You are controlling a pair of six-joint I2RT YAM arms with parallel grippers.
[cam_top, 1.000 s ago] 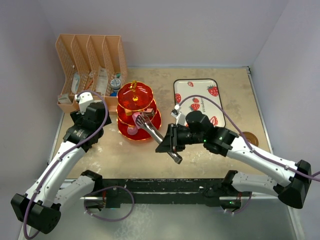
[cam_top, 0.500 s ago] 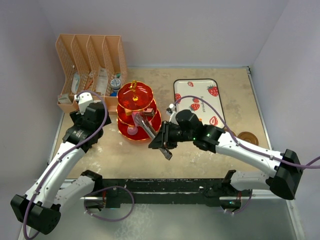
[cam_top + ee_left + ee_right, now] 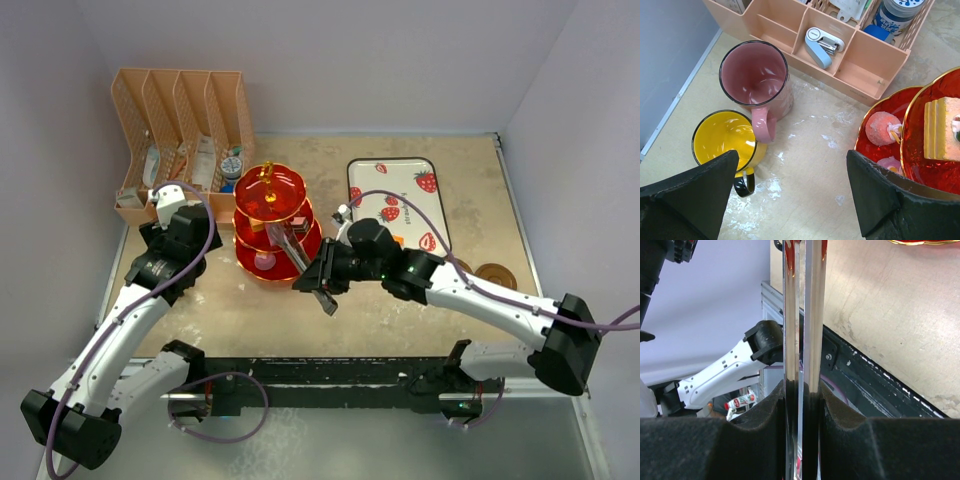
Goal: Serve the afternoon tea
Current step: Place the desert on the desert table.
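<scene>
Black jaws clamped on metal tongs point(image 3: 800, 315), beige table point(image 3: 890, 315) beyond, white arm point(image 3: 722, 374) behind

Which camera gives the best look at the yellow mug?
The left wrist view: the yellow mug sits upright, its inside clear, beside the pink mug. The top view shows none of it, and the right wrist view only a bit of its handle.

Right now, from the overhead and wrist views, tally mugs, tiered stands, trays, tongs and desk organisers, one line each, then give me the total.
Mugs: 2, the pink mug and the yellow mug
Tiered stand: 1
Tray: 1
Tongs: 1
Desk organiser: 1
Total: 6
</scene>
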